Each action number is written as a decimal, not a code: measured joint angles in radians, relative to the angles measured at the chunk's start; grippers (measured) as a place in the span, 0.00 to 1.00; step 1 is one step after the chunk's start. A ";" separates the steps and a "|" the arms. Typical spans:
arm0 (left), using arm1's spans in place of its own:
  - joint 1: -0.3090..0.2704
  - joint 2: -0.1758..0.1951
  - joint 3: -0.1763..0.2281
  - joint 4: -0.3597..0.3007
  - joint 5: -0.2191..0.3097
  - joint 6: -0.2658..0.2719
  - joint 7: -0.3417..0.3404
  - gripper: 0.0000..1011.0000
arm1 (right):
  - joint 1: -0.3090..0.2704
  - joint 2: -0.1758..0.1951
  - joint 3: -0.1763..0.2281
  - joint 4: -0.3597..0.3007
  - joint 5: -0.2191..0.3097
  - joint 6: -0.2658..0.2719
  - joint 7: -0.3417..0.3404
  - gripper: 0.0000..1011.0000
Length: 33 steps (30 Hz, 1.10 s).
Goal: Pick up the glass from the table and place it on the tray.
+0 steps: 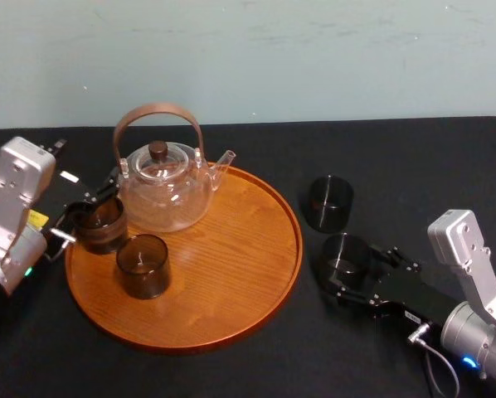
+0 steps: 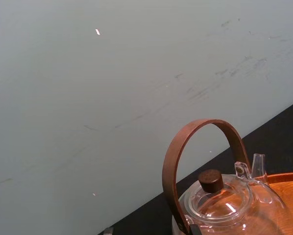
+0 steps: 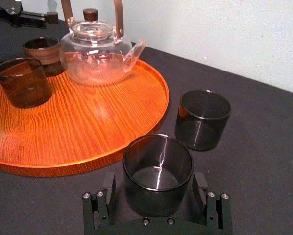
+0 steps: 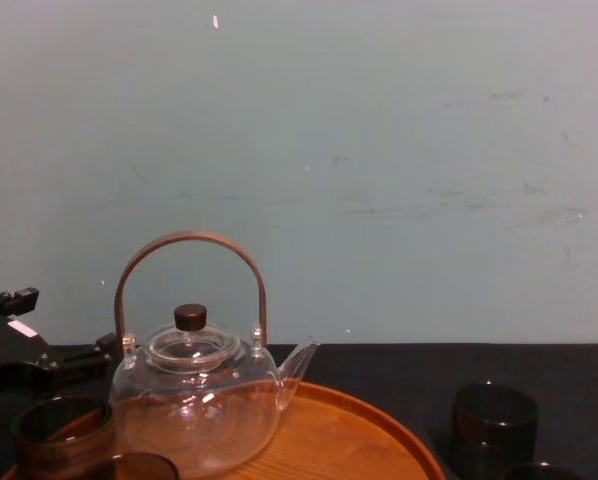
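1 dark glass point(image 3: 158, 161) sits inside the right claw point(image 3: 155, 180), fingers spread; left claw point(image 1: 86, 211) at tray point(image 1: 231, 282) edge.

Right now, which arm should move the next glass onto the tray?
Right. Its gripper is around a glass on the table beside the tray; the left gripper is across the tray.

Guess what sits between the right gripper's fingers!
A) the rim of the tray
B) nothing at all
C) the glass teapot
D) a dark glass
D: the right gripper has its open fingers on either side of a dark glass, just off the tray. The left gripper is at the tray's left edge.
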 joint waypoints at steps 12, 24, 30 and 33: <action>0.000 0.000 0.000 0.000 0.000 0.000 0.000 0.99 | 0.010 -0.027 0.012 0.025 -0.021 0.015 0.022 0.99; 0.000 0.000 0.000 0.000 0.000 0.000 0.000 0.99 | 0.062 -0.061 0.006 0.086 -0.041 0.020 0.038 0.99; 0.000 0.000 0.000 0.000 0.000 0.000 0.000 0.99 | 0.098 -0.079 -0.005 0.124 -0.055 0.017 0.044 0.99; 0.000 0.000 0.000 0.000 0.000 0.000 0.000 0.99 | 0.117 -0.090 -0.011 0.146 -0.058 0.016 0.051 0.99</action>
